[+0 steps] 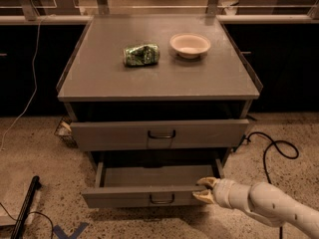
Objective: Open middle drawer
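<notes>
The middle drawer [134,197] is a shallow grey metal front with a small loop handle [162,199]. It stands pulled out of the cabinet, and its grey tray interior [154,176] shows. My gripper [205,189] is at the right end of that front, on a white arm coming in from the lower right. One fingertip [206,181] sits over the front's top rim and the other lies against its face, so the fingers hold the front's edge. The drawer below is hidden under it.
The top drawer [114,134] also stands a little out, above the middle one. A crushed green can [141,54] and a white bowl [190,45] sit on the cabinet top [99,78]. A black cable [273,151] lies on the floor at right, a dark rod [26,208] at left.
</notes>
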Robot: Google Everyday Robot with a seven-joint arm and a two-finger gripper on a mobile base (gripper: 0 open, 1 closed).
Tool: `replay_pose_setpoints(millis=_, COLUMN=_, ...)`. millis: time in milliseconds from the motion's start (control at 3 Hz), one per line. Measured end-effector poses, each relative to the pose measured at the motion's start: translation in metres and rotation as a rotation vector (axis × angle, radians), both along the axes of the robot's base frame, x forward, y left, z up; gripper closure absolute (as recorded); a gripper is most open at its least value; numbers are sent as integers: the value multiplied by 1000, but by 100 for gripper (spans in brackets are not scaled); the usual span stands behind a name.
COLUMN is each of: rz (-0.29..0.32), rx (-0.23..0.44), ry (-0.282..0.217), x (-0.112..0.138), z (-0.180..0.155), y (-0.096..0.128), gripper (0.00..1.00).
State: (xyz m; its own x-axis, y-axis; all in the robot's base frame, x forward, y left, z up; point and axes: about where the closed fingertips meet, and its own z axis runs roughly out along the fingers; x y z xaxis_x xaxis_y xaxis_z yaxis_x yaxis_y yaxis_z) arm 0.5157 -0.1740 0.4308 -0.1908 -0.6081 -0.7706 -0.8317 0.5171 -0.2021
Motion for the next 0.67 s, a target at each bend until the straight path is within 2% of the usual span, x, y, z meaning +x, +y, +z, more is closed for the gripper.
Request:
replay_pose_setpoints(millis=333, rz=69, rx=-3, ry=-39, x=-64, z=28, y=13, gripper=100)
replay_pose_setpoints(millis=667, rz=49, rx=13, ry=12, x=-117, z=12, y=7, gripper=82)
